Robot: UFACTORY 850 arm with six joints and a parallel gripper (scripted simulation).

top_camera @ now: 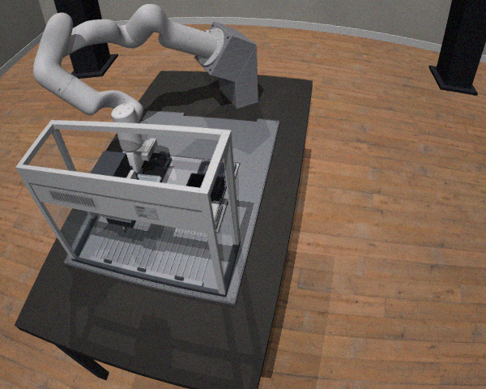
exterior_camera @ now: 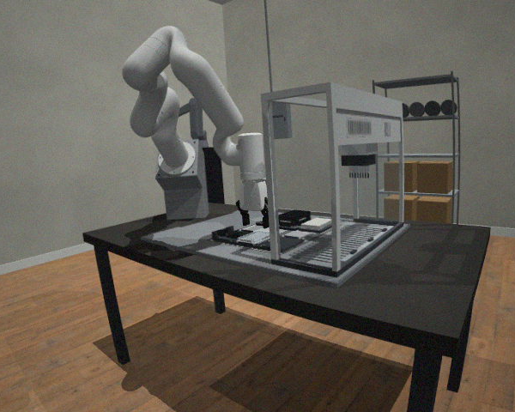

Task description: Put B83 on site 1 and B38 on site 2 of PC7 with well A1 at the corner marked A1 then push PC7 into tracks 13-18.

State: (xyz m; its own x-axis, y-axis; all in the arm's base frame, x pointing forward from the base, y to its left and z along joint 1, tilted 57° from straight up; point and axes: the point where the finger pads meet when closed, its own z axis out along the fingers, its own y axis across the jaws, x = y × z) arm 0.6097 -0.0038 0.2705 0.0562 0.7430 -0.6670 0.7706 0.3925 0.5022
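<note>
Carrier PC7 [exterior_camera: 231, 233]: pale plate [exterior_camera: 254, 236] aboard; labels illegible. Gripper [exterior_camera: 252, 218] above, jaws apart, empty.

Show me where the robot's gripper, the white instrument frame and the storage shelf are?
gripper [exterior_camera: 253, 218], exterior view, between its dark fingertips.
instrument frame [exterior_camera: 334, 177], exterior view, front corner post.
storage shelf [exterior_camera: 456, 133], exterior view, right upright post.

Arm [exterior_camera: 190, 66]: smooth white tubular links with rounded joints. Base [exterior_camera: 184, 195]: angular grey pedestal with a pale round flange. Gripper [exterior_camera: 253, 217]: white body, two short black fingers [exterior_camera: 245, 217].
</note>
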